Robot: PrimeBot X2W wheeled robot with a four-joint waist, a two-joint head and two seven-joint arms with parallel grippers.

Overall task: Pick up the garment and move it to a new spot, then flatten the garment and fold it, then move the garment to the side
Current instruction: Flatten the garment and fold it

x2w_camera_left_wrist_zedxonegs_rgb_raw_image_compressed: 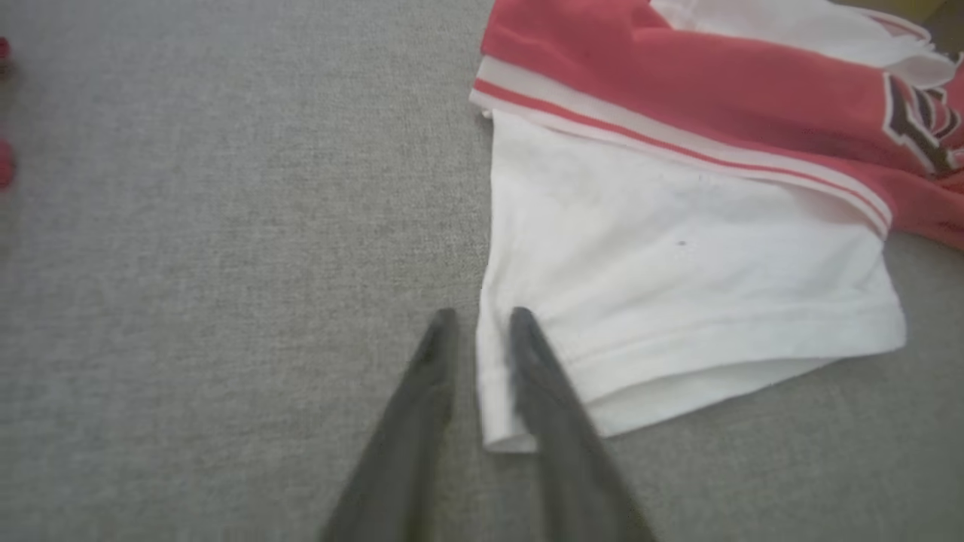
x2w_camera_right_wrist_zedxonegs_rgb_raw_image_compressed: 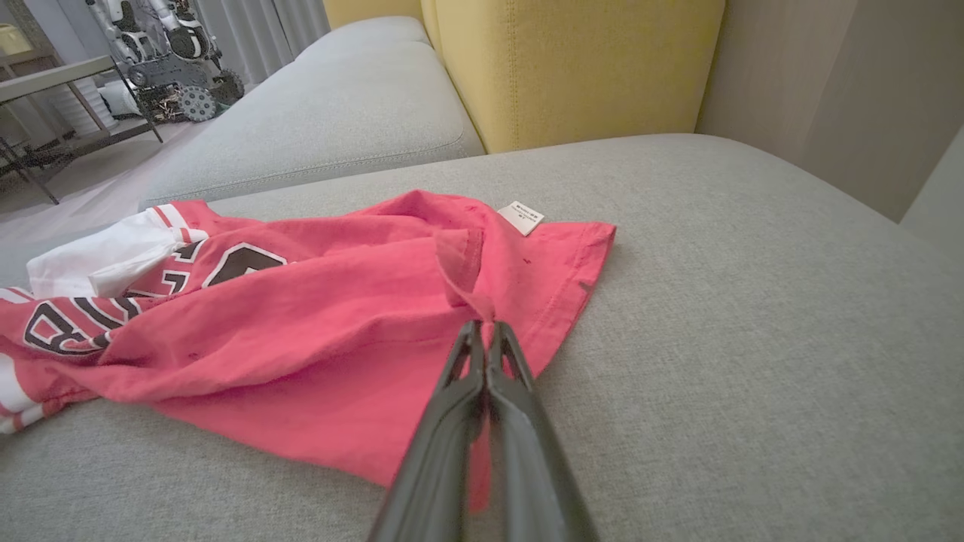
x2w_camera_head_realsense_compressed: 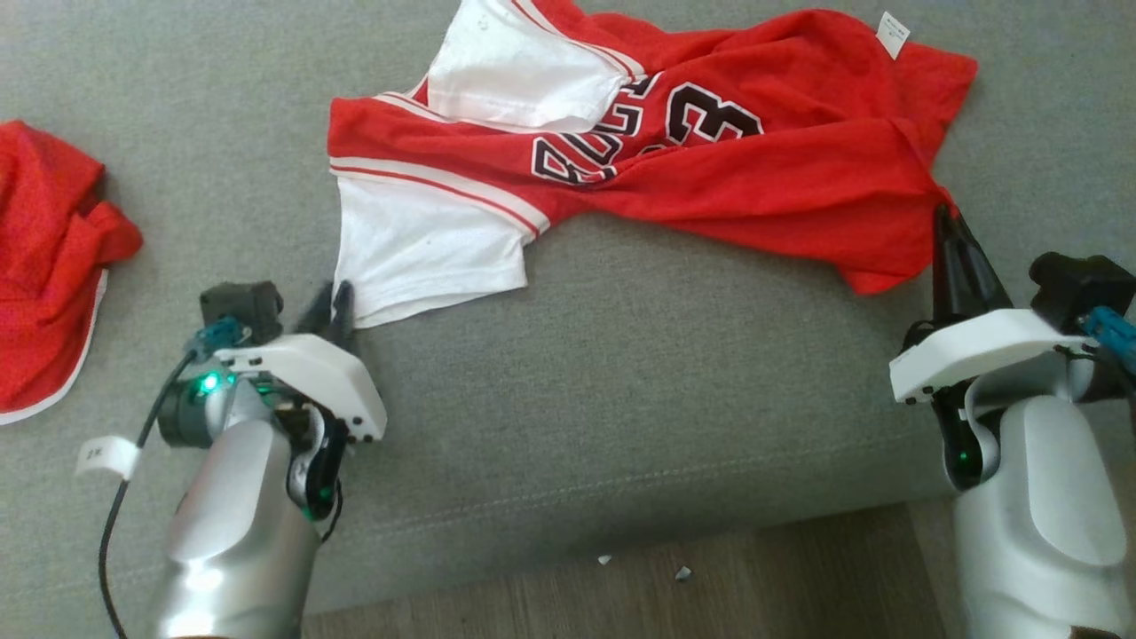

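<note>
A red jersey (x2w_camera_head_realsense_compressed: 737, 177) with white sleeves and black lettering lies crumpled across the grey sofa seat (x2w_camera_head_realsense_compressed: 621, 373). My left gripper (x2w_camera_head_realsense_compressed: 335, 300) is at the near corner of the white sleeve (x2w_camera_left_wrist_zedxonegs_rgb_raw_image_compressed: 678, 256). It is open, with the sleeve's edge lying between its two fingers (x2w_camera_left_wrist_zedxonegs_rgb_raw_image_compressed: 542, 376) in the left wrist view. My right gripper (x2w_camera_head_realsense_compressed: 946, 220) is shut on a pinch of red cloth at the jersey's right side. In the right wrist view that cloth (x2w_camera_right_wrist_zedxonegs_rgb_raw_image_compressed: 467, 286) rises into a small peak at the gripper (x2w_camera_right_wrist_zedxonegs_rgb_raw_image_compressed: 482, 328).
A second red garment (x2w_camera_head_realsense_compressed: 44, 257) with white trim lies at the far left of the seat. The seat's front edge and a wooden floor (x2w_camera_head_realsense_compressed: 710, 577) run below. A yellow cushion (x2w_camera_right_wrist_zedxonegs_rgb_raw_image_compressed: 572, 68) stands behind. A white label (x2w_camera_head_realsense_compressed: 892, 34) sticks out of the jersey's far right corner.
</note>
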